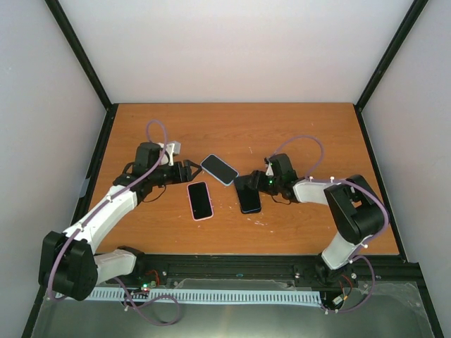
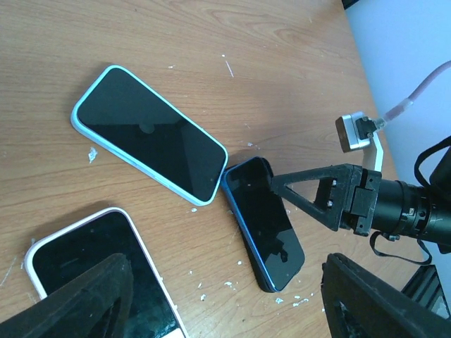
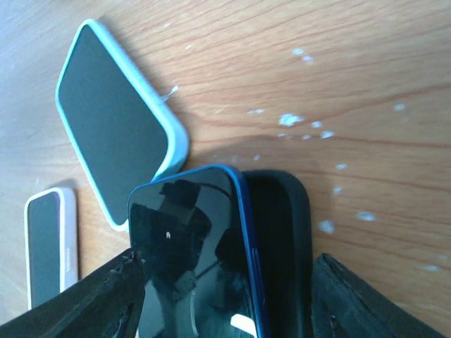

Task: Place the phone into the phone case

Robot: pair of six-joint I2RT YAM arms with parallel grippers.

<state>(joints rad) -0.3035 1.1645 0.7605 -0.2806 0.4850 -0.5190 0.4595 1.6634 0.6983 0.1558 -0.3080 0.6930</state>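
A blue-edged phone [image 3: 187, 246] lies tilted, its right side over an open black case [image 3: 282, 232] on the wooden table [image 1: 303, 134]. It also shows in the top view [image 1: 249, 199] and the left wrist view [image 2: 268, 225]. My right gripper [image 3: 229, 271] is open with its jaws astride the phone and case. Its left finger [image 3: 91, 303] touches the phone's edge, and its right finger [image 3: 373, 303] sits just clear of the case. My left gripper [image 2: 225, 310] is open and empty, well above the table to the left of the phone.
A phone in a light blue case [image 1: 219, 169] lies just beyond the blue phone, corner to corner with it [image 2: 148, 134]. A phone in a pinkish-white case [image 1: 200, 200] lies under my left gripper's left finger [image 2: 77, 303]. White flecks dot the table.
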